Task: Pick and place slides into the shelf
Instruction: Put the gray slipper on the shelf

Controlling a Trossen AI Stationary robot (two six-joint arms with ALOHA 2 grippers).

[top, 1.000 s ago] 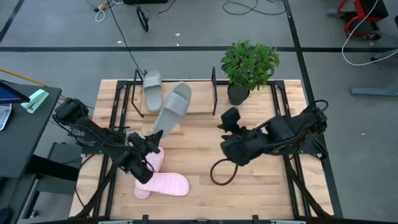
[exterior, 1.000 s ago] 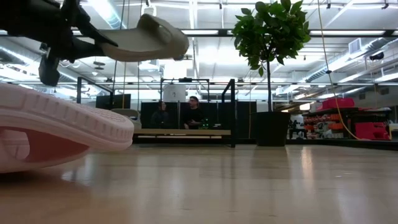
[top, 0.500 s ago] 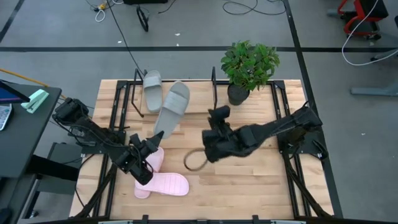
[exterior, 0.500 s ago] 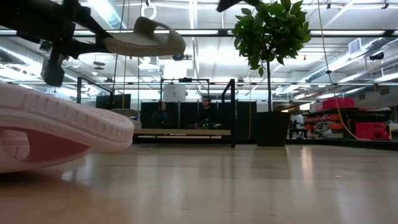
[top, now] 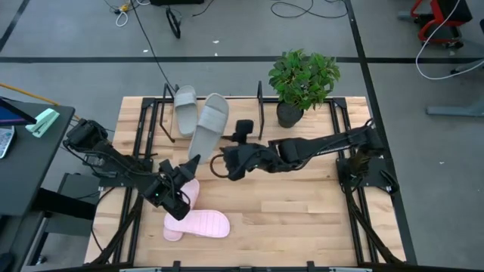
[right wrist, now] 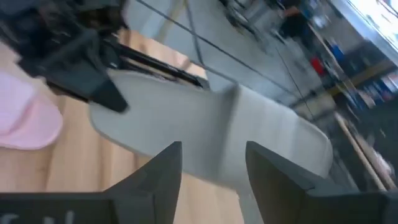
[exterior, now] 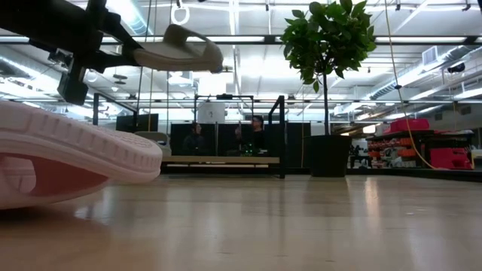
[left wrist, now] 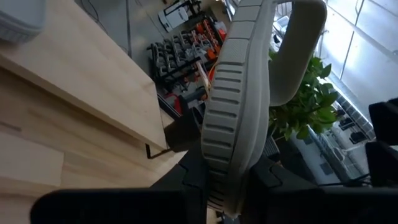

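Upper centre of the high view: left gripper (top: 189, 162) pinches the heel of a grey-green slide (top: 208, 127), holding it off the worktop (top: 302, 211) just short of the shelf (top: 170, 113). Right gripper (top: 219, 162) sits beside that slide, fingers (right wrist: 155, 174) part open, still short of it. A second grey-green slide (top: 184, 109) lies on the shelf. Two pink slides (top: 198, 224) lie lower left. Potted plant (top: 302, 83) stands right of the shelf.

Two grey-green slides (top: 208, 125) (one lifted), two pink slides (top: 198, 224), one shelf (top: 259, 113), one potted plant (top: 302, 81).
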